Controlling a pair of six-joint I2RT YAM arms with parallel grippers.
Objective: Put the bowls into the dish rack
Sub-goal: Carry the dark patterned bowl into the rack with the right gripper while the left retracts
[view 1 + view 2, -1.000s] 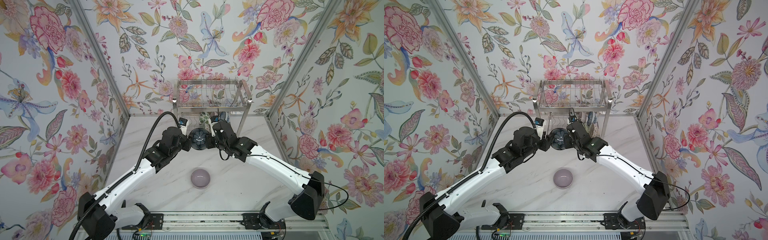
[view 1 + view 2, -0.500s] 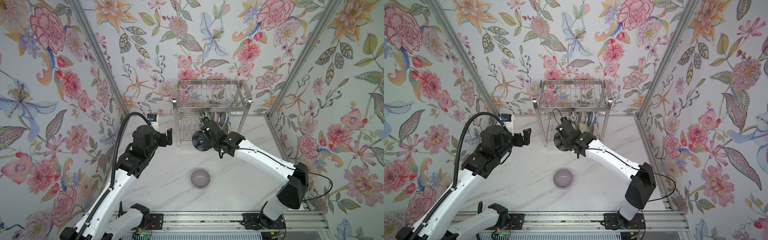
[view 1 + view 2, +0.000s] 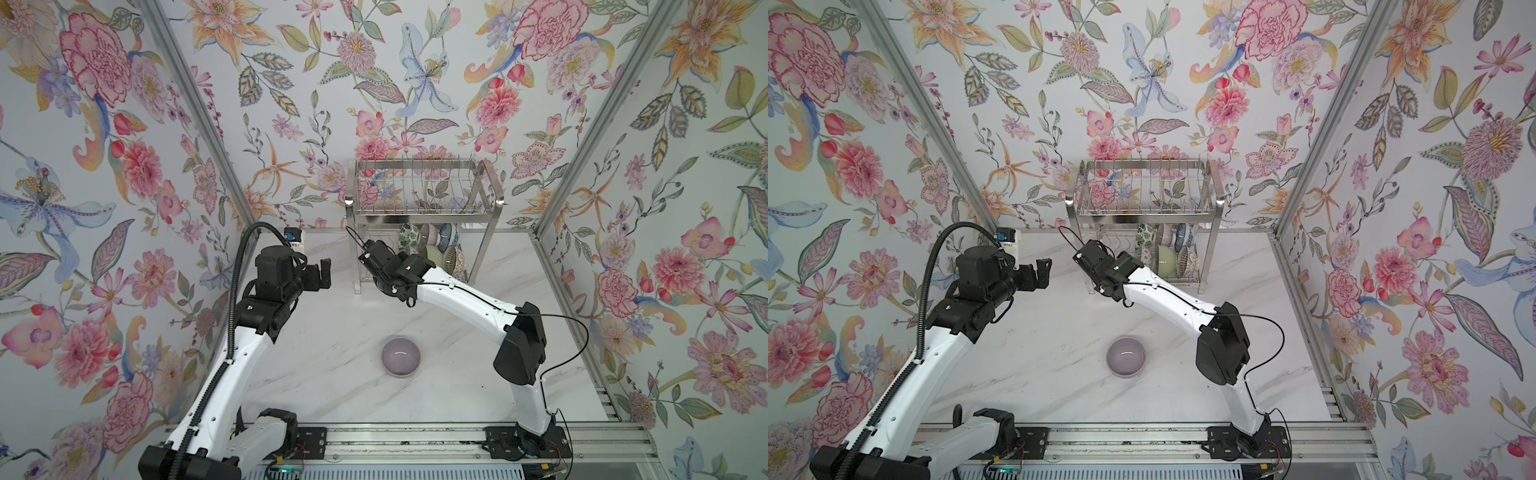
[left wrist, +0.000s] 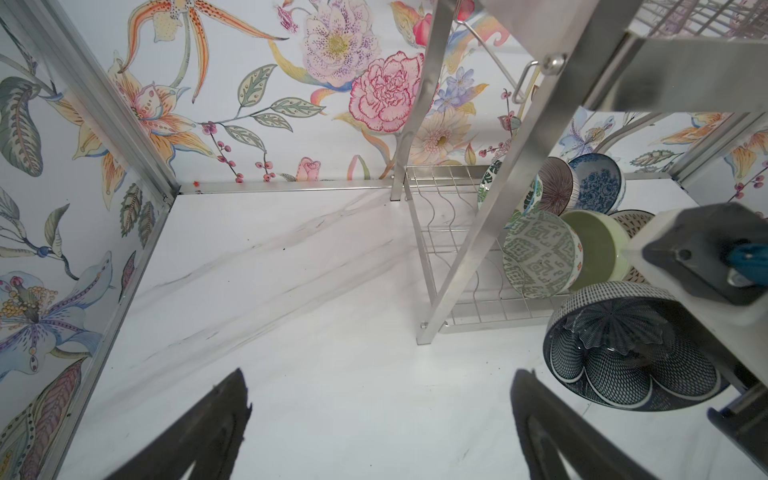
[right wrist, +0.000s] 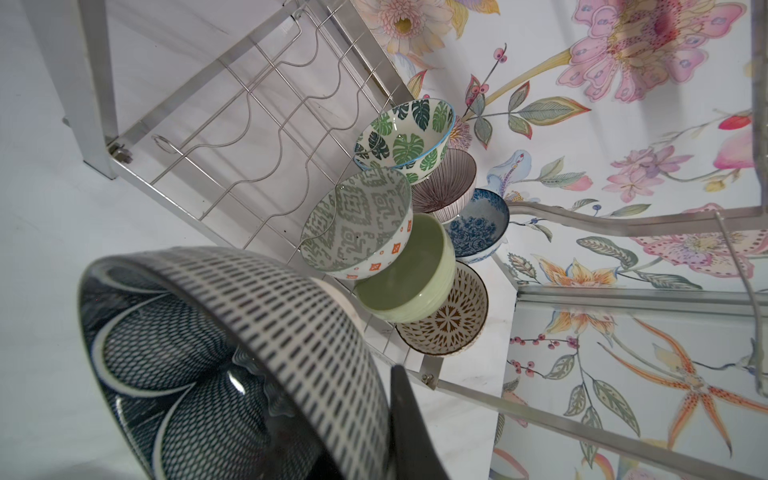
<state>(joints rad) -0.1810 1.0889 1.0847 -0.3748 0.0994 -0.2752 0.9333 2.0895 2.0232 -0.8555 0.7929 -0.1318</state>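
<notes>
Eight bowls: six on the lower shelf of the dish rack (image 3: 419,212), one gripped, one on the table (image 3: 332,374).
Left gripper (image 3: 323,272): black fingers spread wide, empty, left of the dish rack's front leg.
Dark flower bowl (image 5: 199,353): glossy, with navy mesh petals inside and a dashed band outside; tipped on edge just before the lower shelf; partly cut off in the right wrist view.
Right gripper (image 5: 370,419): clamped on that bowl's rim; only the outer finger shows clearly.
Lilac bowl (image 3: 401,357): plain, smooth, upright on marble-look tabletop, well apart from the dish rack.
Rack build: shiny steel wire, flat-bar legs, wavy lower shelf.
Racked bowls: leaf-print bowl (image 5: 405,135), ribbed bowl (image 5: 446,187), blue floral bowl (image 5: 482,226), geometric bowl (image 5: 357,224), green bowl (image 5: 407,274), brown lattice bowl (image 5: 449,320); on edge, overlapping, each partly hidden.
</notes>
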